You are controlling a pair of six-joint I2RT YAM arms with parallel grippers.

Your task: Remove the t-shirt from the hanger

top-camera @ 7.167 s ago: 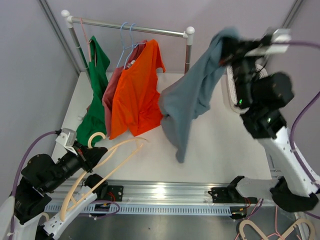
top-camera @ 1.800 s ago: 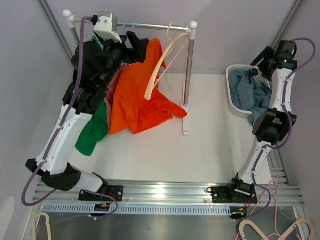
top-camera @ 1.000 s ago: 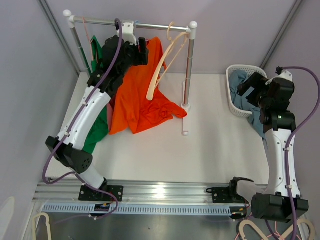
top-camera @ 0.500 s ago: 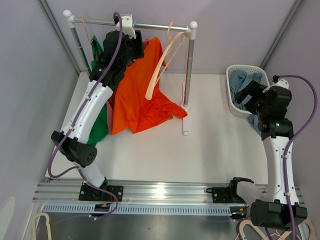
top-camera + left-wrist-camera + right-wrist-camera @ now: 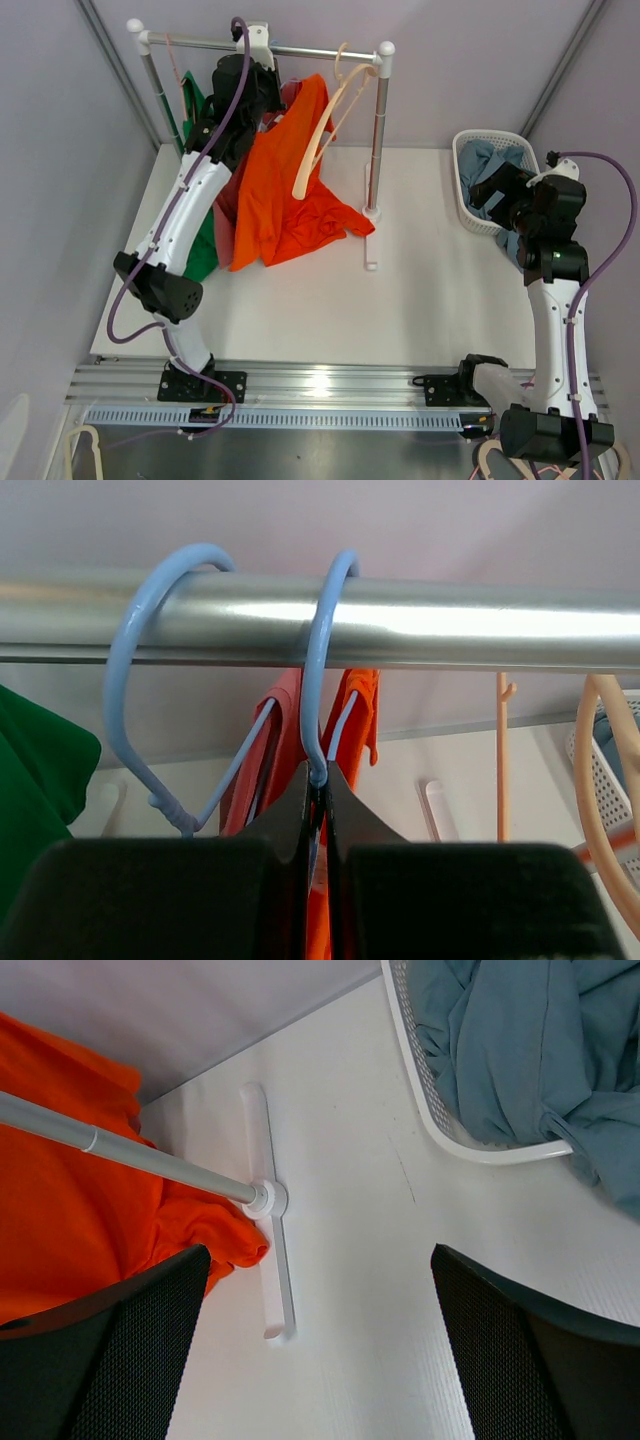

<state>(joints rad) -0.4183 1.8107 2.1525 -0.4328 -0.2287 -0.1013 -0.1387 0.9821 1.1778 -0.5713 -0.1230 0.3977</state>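
Gripping the blue hanger [image 5: 310,695] neck, our left gripper [image 5: 316,798] is now clamped under the rail [image 5: 480,620], nudging the still-hung orange t-shirt [image 5: 275,190] rightward. Our right gripper [image 5: 320,1330] is staying wide apart near the basket [image 5: 420,1075].

**Left arm up at rail, right arm by basket**

Left arm reaches up; left gripper [image 5: 262,100] sits just under the rack rail [image 5: 310,50] at the top of the orange t-shirt [image 5: 275,190]. Its fingers are hidden from here. Orange t-shirt hangs from the rail and its hem lies on the table [image 5: 420,300] by the rack's right post [image 5: 378,130]. Pinkish-red shirt [image 5: 225,215] and green shirt [image 5: 200,260] hang to its left. Bare cream hanger [image 5: 325,120] hangs on the rail near the right post, tilted. Right gripper [image 5: 498,188] is over the white basket [image 5: 468,212]; jaw state unclear. Blue-grey garment [image 5: 485,160] is in the basket, part draped over the near rim.
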